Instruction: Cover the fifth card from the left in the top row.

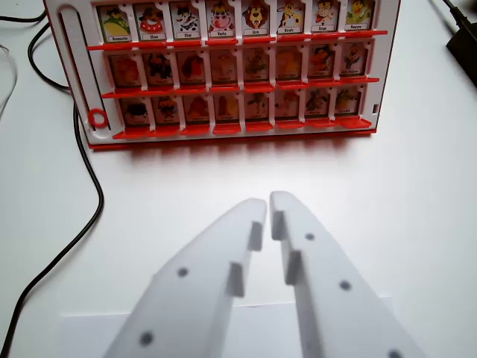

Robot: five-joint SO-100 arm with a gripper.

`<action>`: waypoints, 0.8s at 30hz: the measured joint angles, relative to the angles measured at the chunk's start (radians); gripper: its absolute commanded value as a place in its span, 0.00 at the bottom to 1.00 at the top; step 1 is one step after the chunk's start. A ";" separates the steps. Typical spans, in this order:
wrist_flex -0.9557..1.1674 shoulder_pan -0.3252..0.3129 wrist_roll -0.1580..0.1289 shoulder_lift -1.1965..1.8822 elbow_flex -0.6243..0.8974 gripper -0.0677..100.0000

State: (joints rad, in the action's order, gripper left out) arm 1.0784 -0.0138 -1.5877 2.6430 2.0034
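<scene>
A red and white game board (231,130) with three rows of picture cards stands at the top of the wrist view. The fifth card from the left in the top row (255,18) shows a lion-like face and stands uncovered, like its neighbours. My white gripper (269,203) hangs low in the middle of the view, well short of the board, above the bare table. Its jaws are nearly together, with only a thin gap and nothing between them.
A black cable (82,201) curves along the wrist view's left side, from the board's left edge down to the bottom corner. A dark object (463,41) sits at the upper right. A white sheet (89,335) lies under the gripper at the bottom.
</scene>
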 measured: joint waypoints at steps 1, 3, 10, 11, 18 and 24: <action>-0.011 -0.005 0.000 -0.005 0.000 0.00; -0.034 -0.017 0.000 -0.028 0.000 0.00; -0.114 -0.029 0.000 -0.143 0.000 0.00; -0.127 -0.037 0.000 -0.161 0.000 0.00; -0.230 -0.057 0.000 -0.351 0.000 0.00; -0.373 -0.067 -0.012 -0.554 0.000 0.00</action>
State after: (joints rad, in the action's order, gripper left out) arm 0.7056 -0.0813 -1.5999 2.0893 2.0034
